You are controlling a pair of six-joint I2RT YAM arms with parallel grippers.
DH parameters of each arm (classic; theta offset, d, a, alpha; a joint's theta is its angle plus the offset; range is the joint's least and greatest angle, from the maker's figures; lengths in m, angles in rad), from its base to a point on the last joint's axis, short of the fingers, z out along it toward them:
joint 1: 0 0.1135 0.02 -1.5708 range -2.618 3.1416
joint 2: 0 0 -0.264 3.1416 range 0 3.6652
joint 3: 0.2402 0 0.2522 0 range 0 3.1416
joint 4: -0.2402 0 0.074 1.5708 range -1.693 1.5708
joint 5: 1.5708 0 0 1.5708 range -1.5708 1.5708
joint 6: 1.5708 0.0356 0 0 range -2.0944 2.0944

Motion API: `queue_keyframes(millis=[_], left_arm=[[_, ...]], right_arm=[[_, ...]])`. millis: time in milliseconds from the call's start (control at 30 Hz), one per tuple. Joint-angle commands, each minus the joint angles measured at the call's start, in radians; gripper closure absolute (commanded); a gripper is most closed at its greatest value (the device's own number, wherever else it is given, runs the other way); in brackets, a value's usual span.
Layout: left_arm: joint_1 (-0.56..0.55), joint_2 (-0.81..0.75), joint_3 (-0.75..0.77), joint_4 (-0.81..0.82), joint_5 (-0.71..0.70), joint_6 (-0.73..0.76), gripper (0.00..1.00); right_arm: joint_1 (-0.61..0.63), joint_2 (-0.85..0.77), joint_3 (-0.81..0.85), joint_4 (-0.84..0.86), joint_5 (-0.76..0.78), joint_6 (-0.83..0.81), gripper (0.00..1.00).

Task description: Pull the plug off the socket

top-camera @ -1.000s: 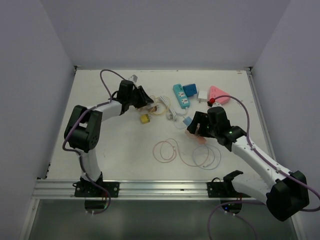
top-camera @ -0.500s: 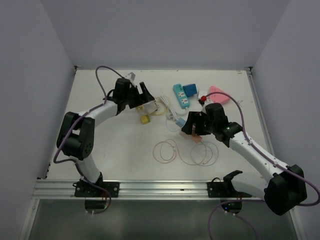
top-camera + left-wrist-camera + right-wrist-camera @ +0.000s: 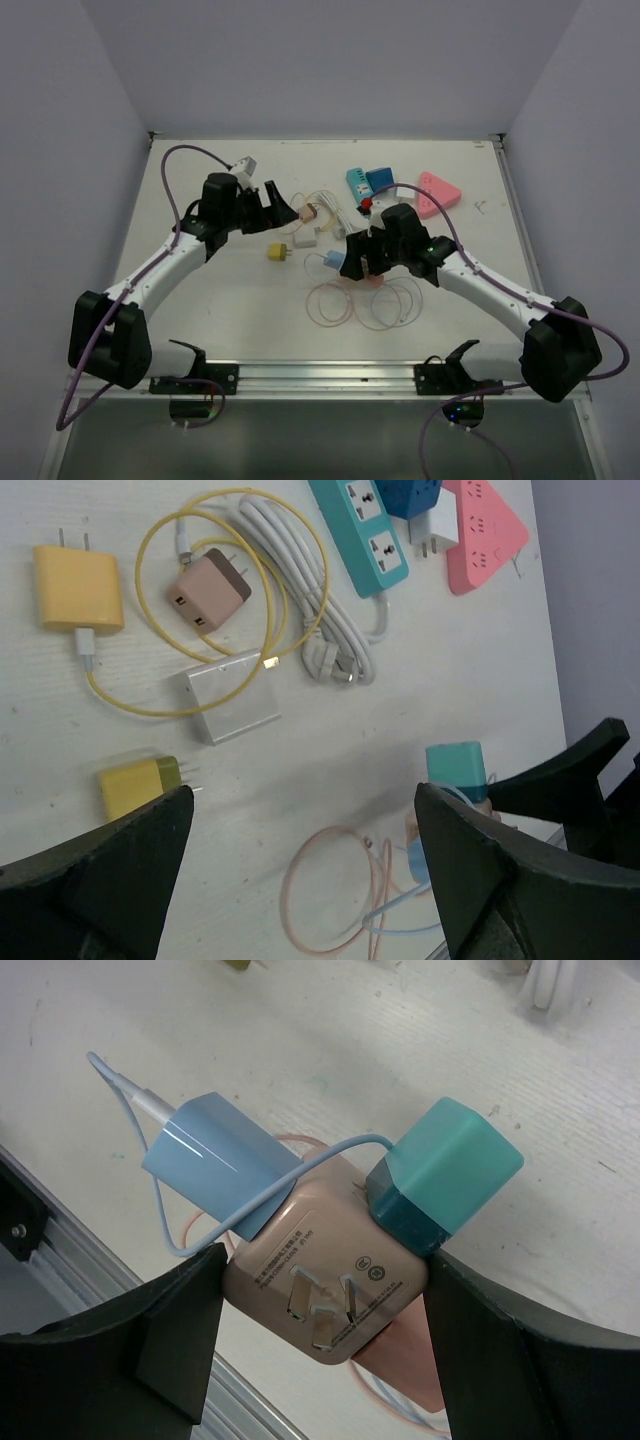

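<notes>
My right gripper (image 3: 322, 1260) is shut on a beige cube socket (image 3: 320, 1265), its three prongs facing the wrist camera. A light blue plug (image 3: 215, 1165) with a pale blue cable and a teal plug (image 3: 445, 1175) sit in the socket's far faces. In the top view the right gripper (image 3: 360, 262) holds this cluster just above the table, over coiled pink cables (image 3: 365, 300). My left gripper (image 3: 282, 206) stands open and holds nothing, up and to the left of the socket. In the left wrist view the teal plug (image 3: 457, 770) shows beside the left gripper's (image 3: 303, 810) right finger.
Loose on the table lie an olive-yellow plug (image 3: 140, 785), a white adapter (image 3: 230, 695), a yellow charger (image 3: 78, 587) with its yellow cable, a brown-pink charger (image 3: 208, 590) and a coiled white cord (image 3: 300, 600). Behind them are a teal power strip (image 3: 358, 185), a blue cube (image 3: 379, 179) and a pink triangular socket (image 3: 437, 192).
The left gripper's jaws have gone from shut to wide open, and the arm has drawn back and up. The right gripper has carried the socket and its plugs leftward, toward the left gripper.
</notes>
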Motion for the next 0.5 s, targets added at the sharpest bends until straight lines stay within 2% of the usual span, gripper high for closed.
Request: queue_keyframes(millis=[0,267,467], left_arm=[[-0.024,-0.101,-0.048,-0.036,0.080,0.120,0.05],[-0.198,-0.204,-0.111,-0.028,0.099,0.389,0.10],[-0.224,-0.206,-0.075,-0.065,0.189,0.528,0.18]], right_arm=[[0.004,0.023,0.085,0.079,-0.105,-0.074,1.00],[0.004,0.081,0.175,-0.050,-0.253,-0.235,1.00],[0.004,0.072,0.215,-0.124,-0.307,-0.301,1.00]])
